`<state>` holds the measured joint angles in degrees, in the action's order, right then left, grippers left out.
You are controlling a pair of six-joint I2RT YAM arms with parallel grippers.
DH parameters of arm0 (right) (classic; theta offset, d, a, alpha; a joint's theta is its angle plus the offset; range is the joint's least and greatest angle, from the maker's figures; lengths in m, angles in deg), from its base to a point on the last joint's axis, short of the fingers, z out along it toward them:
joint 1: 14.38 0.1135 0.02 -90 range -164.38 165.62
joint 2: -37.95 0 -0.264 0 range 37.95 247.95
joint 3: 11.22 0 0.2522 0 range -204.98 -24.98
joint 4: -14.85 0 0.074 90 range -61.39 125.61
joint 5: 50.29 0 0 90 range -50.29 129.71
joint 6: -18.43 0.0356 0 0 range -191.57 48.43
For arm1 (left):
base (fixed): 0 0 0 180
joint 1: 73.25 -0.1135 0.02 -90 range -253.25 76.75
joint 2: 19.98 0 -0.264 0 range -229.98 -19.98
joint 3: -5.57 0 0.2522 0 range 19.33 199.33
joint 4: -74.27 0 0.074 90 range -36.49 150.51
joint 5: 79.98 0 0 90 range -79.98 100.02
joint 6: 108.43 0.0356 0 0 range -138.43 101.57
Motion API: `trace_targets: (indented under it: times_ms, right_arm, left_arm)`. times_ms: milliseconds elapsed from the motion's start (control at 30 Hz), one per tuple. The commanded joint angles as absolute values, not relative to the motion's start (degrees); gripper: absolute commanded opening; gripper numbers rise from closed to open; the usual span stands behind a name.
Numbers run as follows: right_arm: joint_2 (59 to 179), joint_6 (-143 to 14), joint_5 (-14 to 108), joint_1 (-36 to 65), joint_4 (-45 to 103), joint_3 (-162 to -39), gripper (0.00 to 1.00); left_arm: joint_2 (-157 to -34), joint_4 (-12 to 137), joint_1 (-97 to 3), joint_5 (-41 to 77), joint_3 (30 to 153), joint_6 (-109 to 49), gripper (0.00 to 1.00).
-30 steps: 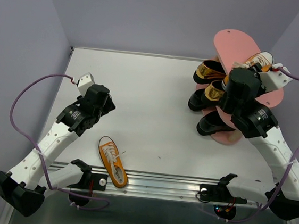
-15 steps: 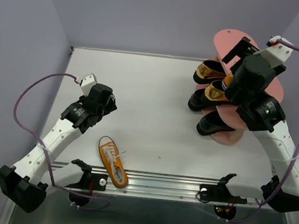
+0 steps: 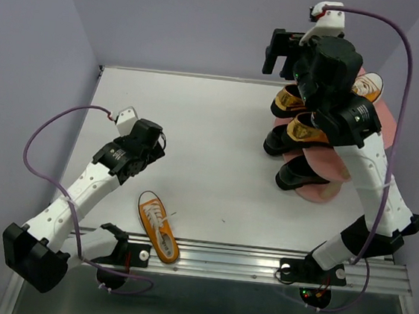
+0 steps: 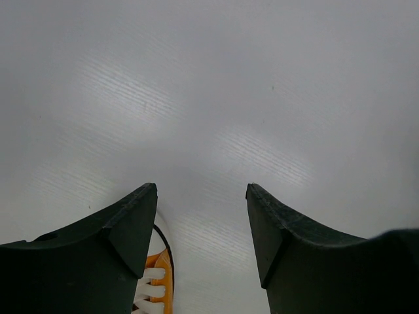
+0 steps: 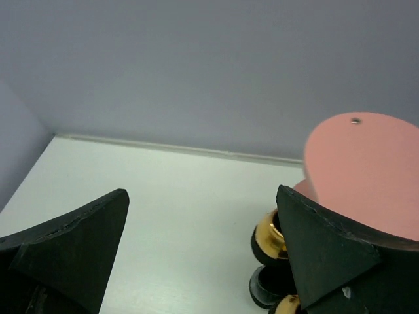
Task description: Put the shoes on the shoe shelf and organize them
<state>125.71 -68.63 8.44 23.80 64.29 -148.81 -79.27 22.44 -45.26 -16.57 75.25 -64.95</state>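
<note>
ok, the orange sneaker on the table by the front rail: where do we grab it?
Take the orange sneaker across its sides at midfoot, from straight above, with the left gripper, which is nearest and part open. It sits upright on its sole and lies diagonally, so turn the jaws square to its long axis; the sides are its narrow span.

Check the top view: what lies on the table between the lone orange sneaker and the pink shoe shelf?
Nothing: in the top view the stretch of table from the orange sneaker to the shoe shelf is bare white surface.
</note>
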Motion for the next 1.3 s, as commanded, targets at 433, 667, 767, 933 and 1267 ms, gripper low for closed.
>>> trace_targets:
  times_ms: [433,667,767,933,1267]
  right_arm:
    - [141.65,-64.90,35.93,27.37,68.96,-141.27,1.00]
    - [142.27,-64.46,34.70,27.37,68.69,-138.71,1.00]
    - [141.75,-64.28,34.35,27.37,68.51,-137.83,1.00]
    - [140.61,-64.10,33.82,27.37,67.98,-135.55,1.00]
    - [139.28,-63.93,32.77,27.37,67.28,-132.47,1.00]
  left_arm:
    - [-71.14,15.95,-41.98,-9.85,59.77,-82.74,0.68]
    - [-76.58,12.27,-27.65,-9.84,58.70,-95.40,0.72]
    - [-78.34,8.84,-23.96,-11.16,58.97,-100.60,0.72]
    - [-79.83,6.37,-22.37,-13.18,59.32,-104.47,0.73]
    - [-89.41,2.77,-19.99,-15.47,61.52,-107.72,0.74]
